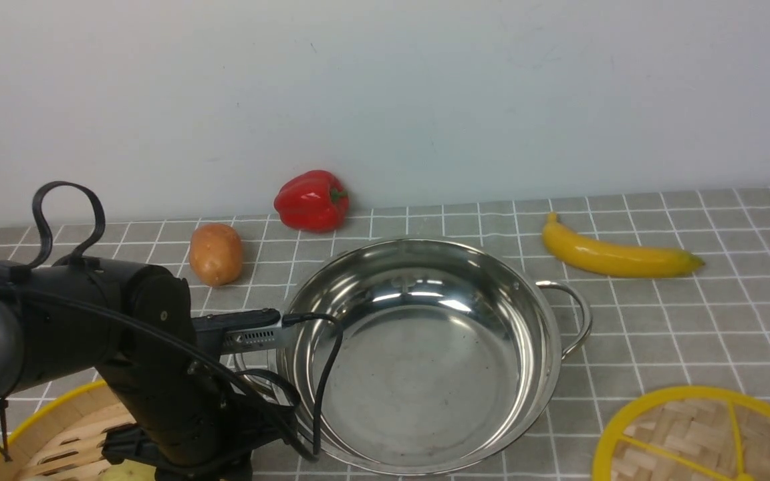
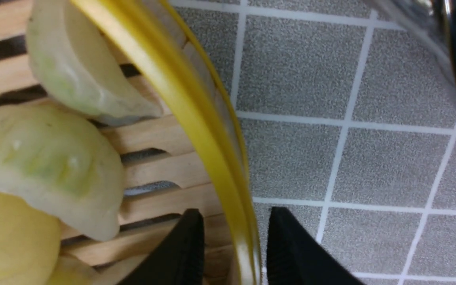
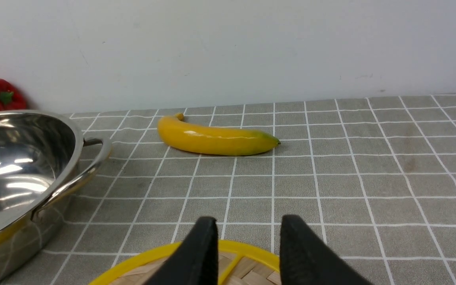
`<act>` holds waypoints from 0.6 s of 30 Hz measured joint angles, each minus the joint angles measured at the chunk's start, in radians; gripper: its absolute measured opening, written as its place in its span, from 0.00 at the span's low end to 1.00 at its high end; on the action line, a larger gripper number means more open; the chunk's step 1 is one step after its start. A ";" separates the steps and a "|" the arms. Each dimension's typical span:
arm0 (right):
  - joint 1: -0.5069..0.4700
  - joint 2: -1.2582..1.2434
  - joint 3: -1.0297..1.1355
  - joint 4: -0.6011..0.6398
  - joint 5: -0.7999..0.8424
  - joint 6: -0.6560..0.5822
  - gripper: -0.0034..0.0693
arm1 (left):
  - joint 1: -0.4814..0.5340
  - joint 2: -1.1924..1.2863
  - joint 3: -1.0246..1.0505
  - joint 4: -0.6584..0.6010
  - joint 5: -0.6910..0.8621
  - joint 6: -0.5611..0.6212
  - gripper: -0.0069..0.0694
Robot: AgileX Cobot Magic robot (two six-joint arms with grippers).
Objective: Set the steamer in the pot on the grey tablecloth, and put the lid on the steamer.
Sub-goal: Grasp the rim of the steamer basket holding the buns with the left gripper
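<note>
The steamer (image 1: pixel 57 427) stands on the grey tablecloth (image 1: pixel 692 321) at the near left, mostly hidden under my left arm (image 1: pixel 144 347). In the left wrist view my left gripper (image 2: pixel 236 233) is open and straddles the steamer's yellow rim (image 2: pixel 188 107). One finger is inside over the slats and one outside, with a small gap left on the inner side. Pale dumplings (image 2: pixel 54 166) lie inside. The empty pot (image 1: pixel 418 354) sits in the middle. The lid (image 1: pixel 692 434) lies flat at the near right. My right gripper (image 3: pixel 247 237) is part open and points forward, well above the table, holding nothing.
A banana (image 1: pixel 615 257) lies behind the pot on the right. A red pepper (image 1: pixel 311 200) and a potato (image 1: pixel 216 254) sit at the back left near the wall. The pot's right handle (image 1: pixel 575 317) sticks out toward the lid. My left arm's cable hangs over the pot's left edge.
</note>
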 joint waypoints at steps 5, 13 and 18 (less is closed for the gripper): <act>0.000 0.000 0.000 0.000 0.000 0.000 0.38 | -0.001 0.000 0.000 0.000 0.000 0.000 0.22; 0.000 0.000 0.000 -0.001 0.000 0.000 0.38 | -0.002 0.000 0.000 0.002 0.005 -0.015 0.14; 0.000 0.000 0.000 -0.001 0.000 0.000 0.38 | -0.002 0.000 0.000 0.018 0.023 -0.016 0.14</act>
